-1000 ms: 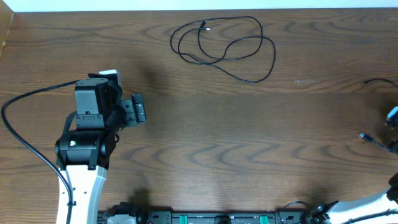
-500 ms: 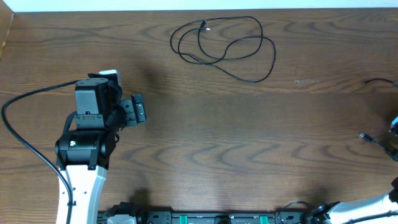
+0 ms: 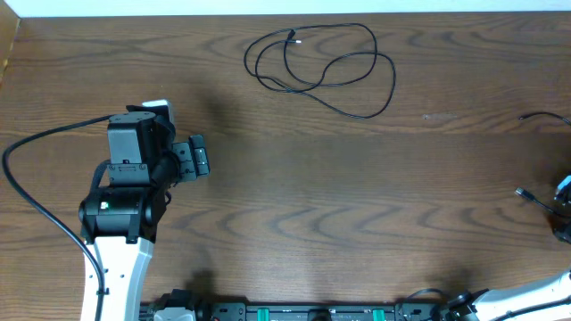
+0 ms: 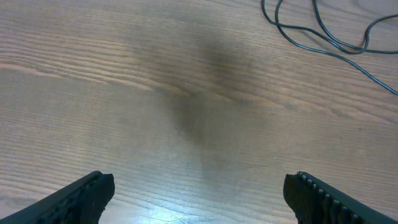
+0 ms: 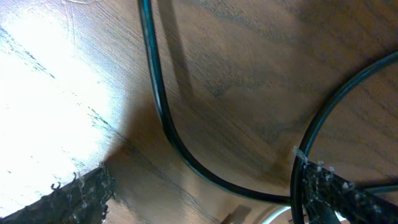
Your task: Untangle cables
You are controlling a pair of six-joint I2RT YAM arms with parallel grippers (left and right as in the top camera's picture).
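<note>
Wooden worktop | left claw, right claw released | right: pinch one strand of thin black cable, apparently 3 o'clock

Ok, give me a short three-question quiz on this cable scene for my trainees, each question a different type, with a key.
1. True or false: the left gripper is holding the looped black cable.
2. Where on the table does the looped black cable lie in the overhead view? A) near the top edge, around the middle; B) bottom left corner; C) bottom right corner.
3. Fill in: in its wrist view, the right gripper has its jaws ____, with a second black cable lying on the wood in front of it.
Key: 1 false; 2 A; 3 open.
</note>
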